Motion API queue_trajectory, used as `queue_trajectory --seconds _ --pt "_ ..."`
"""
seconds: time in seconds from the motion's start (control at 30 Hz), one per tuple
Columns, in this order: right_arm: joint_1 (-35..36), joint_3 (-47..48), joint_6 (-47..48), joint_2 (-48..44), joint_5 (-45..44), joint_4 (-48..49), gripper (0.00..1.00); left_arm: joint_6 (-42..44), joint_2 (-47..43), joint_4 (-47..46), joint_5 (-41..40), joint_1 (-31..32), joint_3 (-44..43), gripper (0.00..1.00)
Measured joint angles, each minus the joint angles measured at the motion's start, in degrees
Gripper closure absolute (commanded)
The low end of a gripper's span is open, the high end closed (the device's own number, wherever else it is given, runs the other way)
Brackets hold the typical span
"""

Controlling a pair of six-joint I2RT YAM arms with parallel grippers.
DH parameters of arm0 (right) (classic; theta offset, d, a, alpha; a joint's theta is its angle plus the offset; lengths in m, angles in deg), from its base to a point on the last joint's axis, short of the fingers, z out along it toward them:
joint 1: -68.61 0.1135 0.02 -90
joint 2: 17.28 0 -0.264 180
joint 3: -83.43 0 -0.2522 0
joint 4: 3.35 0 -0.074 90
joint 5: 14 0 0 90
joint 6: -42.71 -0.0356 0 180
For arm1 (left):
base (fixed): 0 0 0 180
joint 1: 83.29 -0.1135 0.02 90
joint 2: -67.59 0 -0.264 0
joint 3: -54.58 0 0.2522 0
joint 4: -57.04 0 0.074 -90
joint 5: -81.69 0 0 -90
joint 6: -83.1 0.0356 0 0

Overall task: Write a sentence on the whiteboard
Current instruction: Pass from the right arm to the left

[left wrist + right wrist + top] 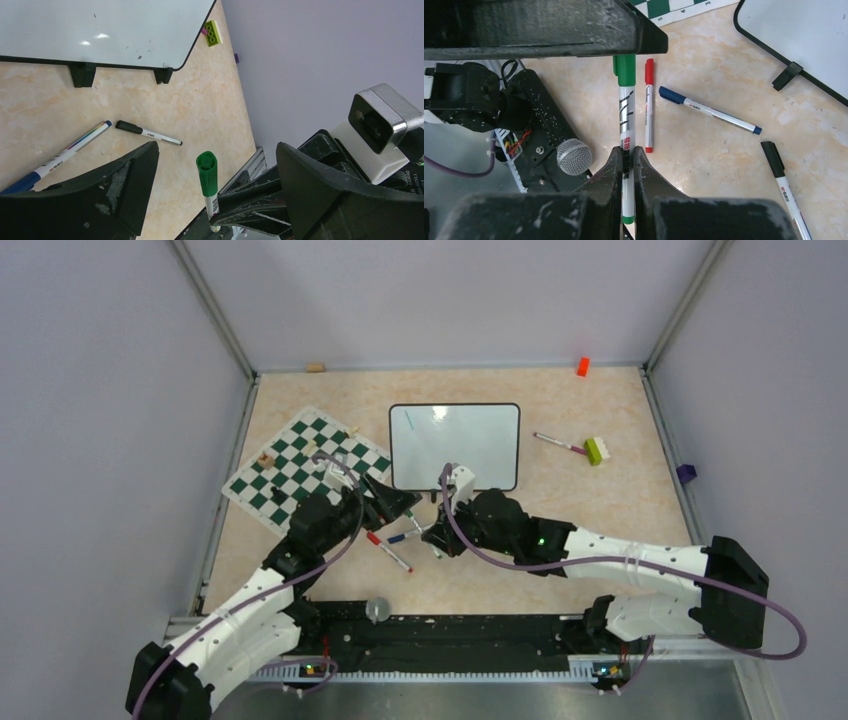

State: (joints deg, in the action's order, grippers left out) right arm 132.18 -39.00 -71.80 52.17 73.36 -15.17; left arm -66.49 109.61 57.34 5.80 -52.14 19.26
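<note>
Right claw (626, 152) clamps green marker (626, 110) | left claw (216, 147) wide, empty | whiteboard (480, 440) just ahead

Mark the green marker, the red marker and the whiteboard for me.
green marker (626, 112), right wrist view, on its white printed barrel.
red marker (649, 110), right wrist view, on the middle of its barrel.
whiteboard (470, 445), top external view, on its bare white face.
</note>
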Motion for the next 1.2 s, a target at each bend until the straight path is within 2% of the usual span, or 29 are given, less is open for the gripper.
queue_trajectory --seconds 0.13,0.3,0.63,0.77,0.8,0.87,0.97,1.0,1.03,1.07,1.1,1.13,1.2 --pt "0.0 0.0 -0.04 0.0 1.22 0.68 1.0 -0.76 1.14 -1.29 1.22 0.0 0.0 0.3" --pt "0.0 0.0 -0.04 0.0 1.77 0.68 1.0 -1.18 0.85 -2.64 1.53 0.0 0.04 0.46" --pt "0.0 0.11 -0.09 0.94 1.86 0.66 1.0 -1.84 1.01 -4.02 2.21 0.0 1.55 0.57" --pt "0.0 0.13 -0.11 1.4 1.97 0.72 1.0 -1.84 1.42 -4.02 2.54 -0.09 1.57 0.9" --pt "0.0 0.15 -0.11 1.44 2.03 0.87 1.0 -1.62 1.46 -3.98 2.47 -0.13 1.57 0.95" --pt "-0.04 0.22 -0.13 1.44 2.08 1.03 1.0 -0.5 1.77 -3.28 1.97 -0.46 1.57 1.0" --pt "-0.33 0.22 -0.13 1.57 2.29 0.72 1.0 -0.37 2.21 -3.1 1.95 -0.48 1.57 1.0" --pt "-0.39 0.22 -0.13 1.57 2.36 0.59 0.84 -0.33 2.38 -3.13 1.97 -0.48 1.55 1.0" --pt "-0.5 0.22 -0.13 1.57 2.51 0.52 0.62 -0.35 2.43 -3.06 1.99 -0.46 1.55 1.0" --pt "-0.61 0.24 -0.17 1.57 2.58 0.52 0.44 -0.35 2.45 -3.06 2.01 -0.48 1.55 1.0" --pt "-0.74 0.33 -0.42 1.57 2.69 0.52 0.34 -0.39 2.36 -3.08 2.05 -0.46 1.55 1.0" --pt "-1.03 0.68 -0.33 1.66 2.51 0.61 0.28 -0.52 2.14 -2.91 2.08 -0.39 1.55 1.0" --pt "-1.77 1.33 -1.14 1.73 1.86 1.38 0.24 -1.05 1.38 -2.91 1.36 -0.28 1.57 1.0"
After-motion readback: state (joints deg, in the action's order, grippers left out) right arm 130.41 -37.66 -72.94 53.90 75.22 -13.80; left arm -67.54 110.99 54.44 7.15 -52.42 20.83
